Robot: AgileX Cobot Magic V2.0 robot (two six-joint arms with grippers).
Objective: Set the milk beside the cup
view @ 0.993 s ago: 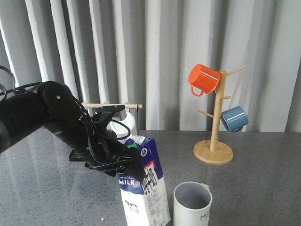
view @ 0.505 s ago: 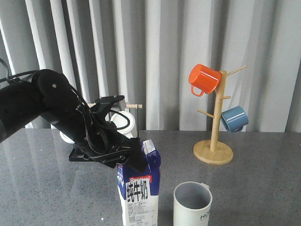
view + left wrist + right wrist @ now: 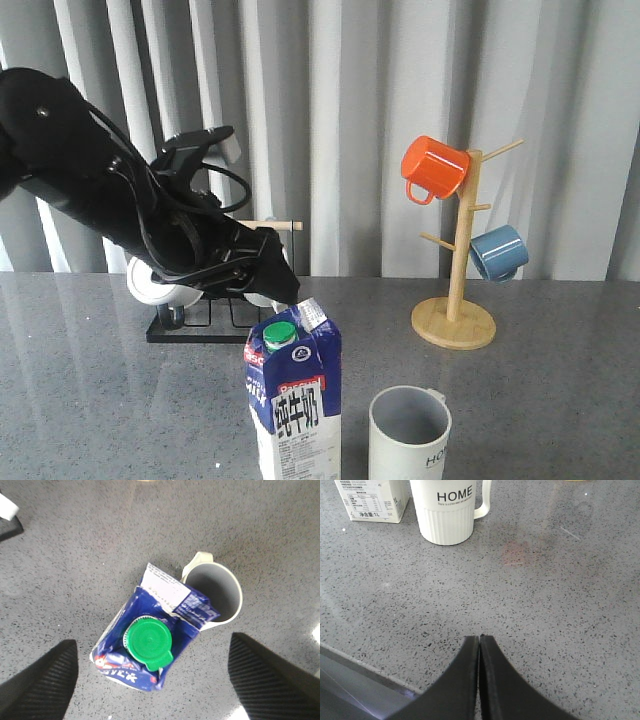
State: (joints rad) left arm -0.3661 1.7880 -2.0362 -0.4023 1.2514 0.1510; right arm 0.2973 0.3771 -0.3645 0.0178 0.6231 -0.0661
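Left gripper (image 3: 150,680): spread wide, empty, poised directly above carton; nearer arm.
Milk (image 3: 294,400): one carton, upright, long axis vertical, on table just left of cup.
Cup (image 3: 409,432): one HOME mug, just beside carton, apart.
Right gripper (image 3: 479,680): pressed closed, empty, near table edge.

Milk (image 3: 293,400) base and cup (image 3: 409,434) base cut off by front view's lower edge. Right of milk, cup lettering partly cropped. In right wrist view, milk top cropped.
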